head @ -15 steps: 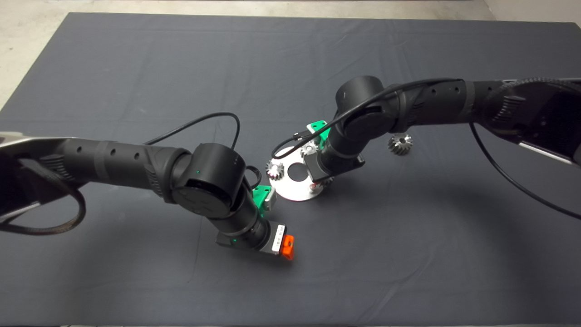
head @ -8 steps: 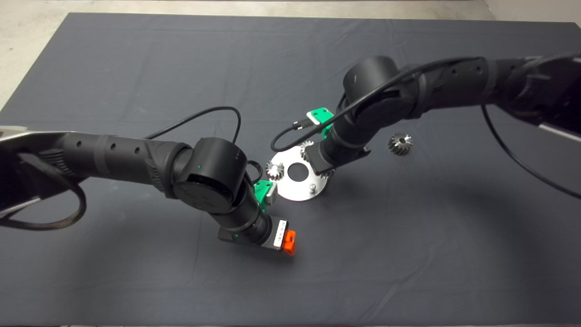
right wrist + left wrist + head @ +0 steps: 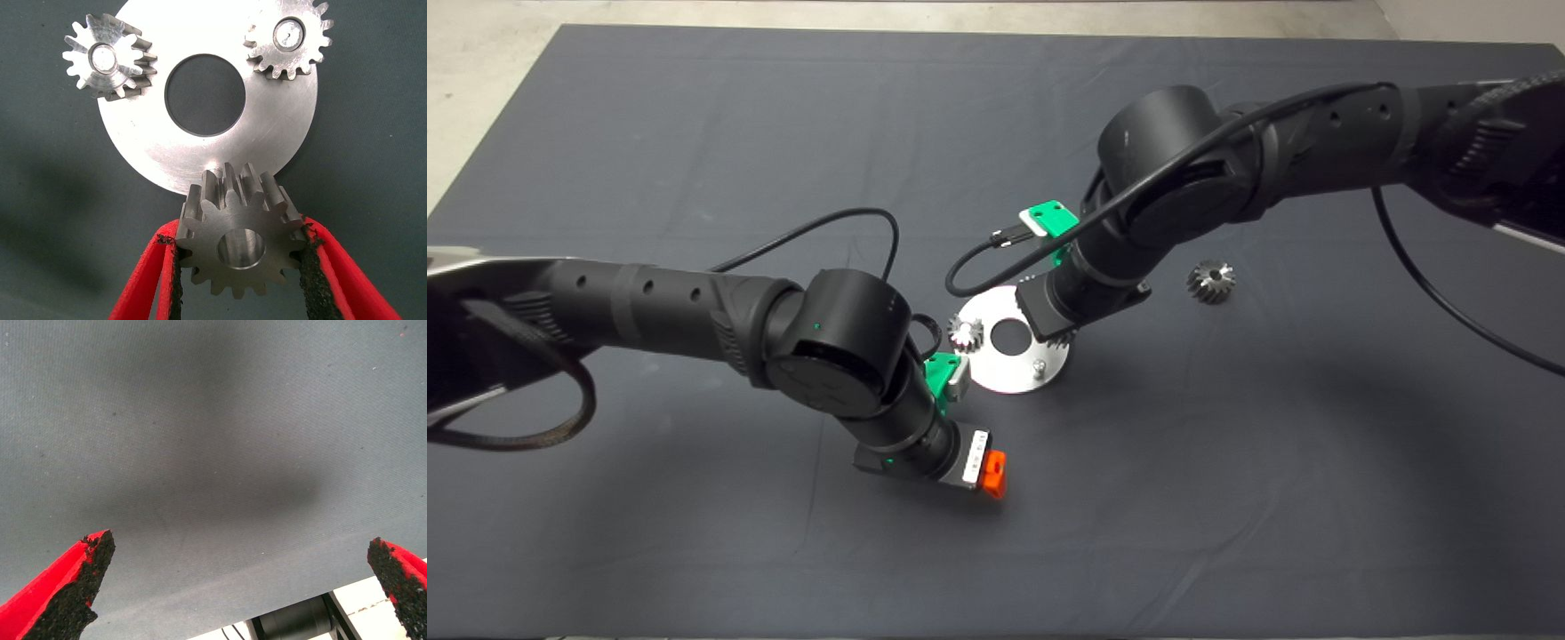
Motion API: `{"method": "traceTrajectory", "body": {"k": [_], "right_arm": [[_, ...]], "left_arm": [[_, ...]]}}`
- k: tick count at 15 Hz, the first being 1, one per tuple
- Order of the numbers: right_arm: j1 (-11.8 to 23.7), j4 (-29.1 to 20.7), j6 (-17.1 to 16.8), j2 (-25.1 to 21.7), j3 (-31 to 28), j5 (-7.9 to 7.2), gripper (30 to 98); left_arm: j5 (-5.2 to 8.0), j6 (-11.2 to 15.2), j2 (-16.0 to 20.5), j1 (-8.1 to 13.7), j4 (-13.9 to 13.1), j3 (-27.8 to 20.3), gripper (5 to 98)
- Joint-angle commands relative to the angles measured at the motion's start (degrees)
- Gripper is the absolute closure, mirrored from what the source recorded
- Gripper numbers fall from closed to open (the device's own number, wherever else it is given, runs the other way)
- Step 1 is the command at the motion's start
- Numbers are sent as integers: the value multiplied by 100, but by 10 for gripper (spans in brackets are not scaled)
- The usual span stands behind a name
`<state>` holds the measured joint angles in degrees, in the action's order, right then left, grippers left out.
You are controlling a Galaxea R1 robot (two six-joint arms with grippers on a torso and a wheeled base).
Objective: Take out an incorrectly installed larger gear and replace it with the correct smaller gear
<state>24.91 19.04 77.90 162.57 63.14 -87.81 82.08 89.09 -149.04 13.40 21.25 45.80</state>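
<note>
From the head view, I have the right gripper (image 3: 1060, 331) over the near-right rim of the round plate (image 3: 996, 369), its wrist hiding most of what it carries; only a few teeth show below it. A bare post (image 3: 1039, 365) stands on the plate just beside those teeth, so I judge the removal done: the wrong gear is off its seat and already set aside. The larger gear (image 3: 1211, 281) lies alone on the mat (image 3: 694, 107) to the right of the plate. There is plenty of bare mat around it. The left gripper (image 3: 989, 473) waits low on the mat, near the plate's left side (close enough that I would mind it when swinging across).

In the left wrist view, the left fingers (image 3: 67, 587) are spread wide with nothing between them, only mat and its edge beyond.

In the right wrist view, the right gripper (image 3: 240, 267) is clamped on the smaller gear (image 3: 237, 237), a pad on each flank, bore facing the camera. It overlaps the plate's rim in this view; I cannot tell the gap. Two small bright gears, one (image 3: 110, 59) and the other (image 3: 288, 39), sit on their posts at the far rim, well apart from my load.
</note>
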Motion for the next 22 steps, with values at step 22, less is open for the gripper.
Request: {"method": "traceTrajectory", "body": {"k": [22], "right_arm": [[-442,-3,-46,43,215,-509,918]], "left_arm": [[10,3,2,120,37,2,59]]}}
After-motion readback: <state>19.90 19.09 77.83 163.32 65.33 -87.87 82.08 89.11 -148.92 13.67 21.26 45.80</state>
